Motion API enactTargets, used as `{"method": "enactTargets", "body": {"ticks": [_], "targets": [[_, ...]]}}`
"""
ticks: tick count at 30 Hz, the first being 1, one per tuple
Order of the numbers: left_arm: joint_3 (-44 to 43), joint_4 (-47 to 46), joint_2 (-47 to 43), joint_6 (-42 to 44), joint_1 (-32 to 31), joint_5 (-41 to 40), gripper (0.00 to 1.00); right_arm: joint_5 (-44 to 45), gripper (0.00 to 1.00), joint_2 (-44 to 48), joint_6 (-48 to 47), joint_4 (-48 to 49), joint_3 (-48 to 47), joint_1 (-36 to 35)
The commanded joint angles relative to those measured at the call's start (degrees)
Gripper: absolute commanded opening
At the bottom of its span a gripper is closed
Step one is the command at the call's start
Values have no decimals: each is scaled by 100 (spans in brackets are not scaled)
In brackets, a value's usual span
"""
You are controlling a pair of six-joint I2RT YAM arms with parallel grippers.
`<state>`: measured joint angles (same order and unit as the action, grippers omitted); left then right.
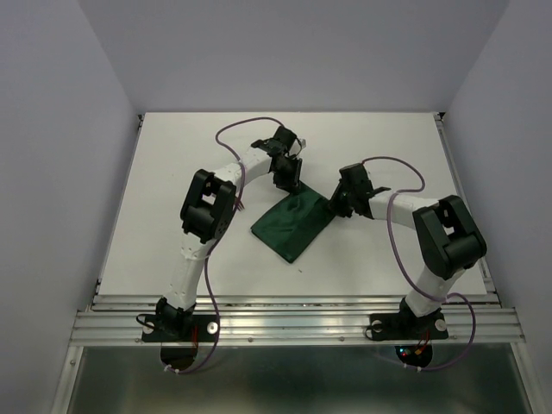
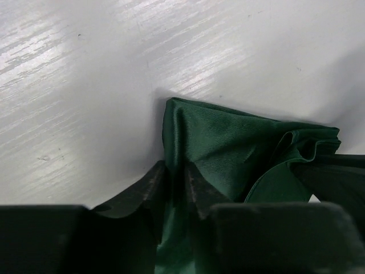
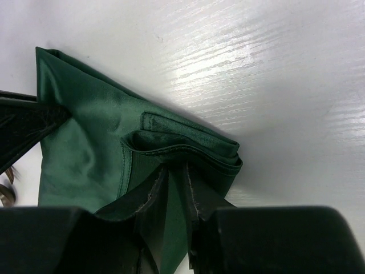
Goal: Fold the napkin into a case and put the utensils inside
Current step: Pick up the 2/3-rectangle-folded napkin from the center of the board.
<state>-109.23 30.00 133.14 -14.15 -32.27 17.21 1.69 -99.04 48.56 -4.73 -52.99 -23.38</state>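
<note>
I have the napkin [image 1: 293, 226] in the middle of the top view. It is a dark green cloth folded into a rough rectangle, lying at a slant in the frame. In the left wrist view the napkin [image 2: 228, 142] fills the lower centre, with one corner standing up left of centre and its loose layers bunched at the right. In the right wrist view the napkin [image 3: 85, 142] spreads from the upper left down to the centre, and several stacked hems show at the fold on the right.

My left gripper [image 1: 287, 179] sits at the napkin's upper corner. From its own camera the left gripper [image 2: 175, 182] is clenched on a ridge of the cloth that runs down between its fingers [image 2: 145, 194].

My right gripper [image 1: 332, 205] is at the napkin's right-hand corner. Up close the right gripper [image 3: 175, 182] is likewise pinched on the napkin, with cloth between its fingers [image 3: 197, 194].

A brownish shape [image 3: 5, 191] shows at the left edge of the right wrist view, and I cannot tell what it is.

The cloth lies on the white table [image 1: 172, 172].
</note>
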Motion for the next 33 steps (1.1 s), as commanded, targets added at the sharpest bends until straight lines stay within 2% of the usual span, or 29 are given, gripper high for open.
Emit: {"method": "enactTargets", "body": {"ticks": [1, 3, 5, 6, 11, 15, 24, 33], "targets": [[25, 120, 36, 35, -7, 169, 25, 77, 22, -115, -162, -291, -150, -53], [-37, 138, 54, 44, -7, 151, 15, 77, 23, 94, -180, -291, -133, -53], [-89, 164, 71, 53, -7, 133, 1, 208, 24, 271, -215, -291, -80, -53], [-124, 182, 89, 53, -7, 125, 0, 261, 24, 350, -215, -300, -62, -53], [-292, 147, 142, 44, -7, 186, 0, 525, 31, 729, -241, -335, -53, -53], [-362, 112, 133, 35, -7, 203, 0, 578, 31, 606, -180, -362, -167, -53], [-468, 111, 142, 53, -25, 230, 0, 288, 4, 263, -180, -213, -466, -53], [-564, 138, 186, 44, -69, 256, 0, 208, 3, 70, -197, -168, -598, -53]]}}
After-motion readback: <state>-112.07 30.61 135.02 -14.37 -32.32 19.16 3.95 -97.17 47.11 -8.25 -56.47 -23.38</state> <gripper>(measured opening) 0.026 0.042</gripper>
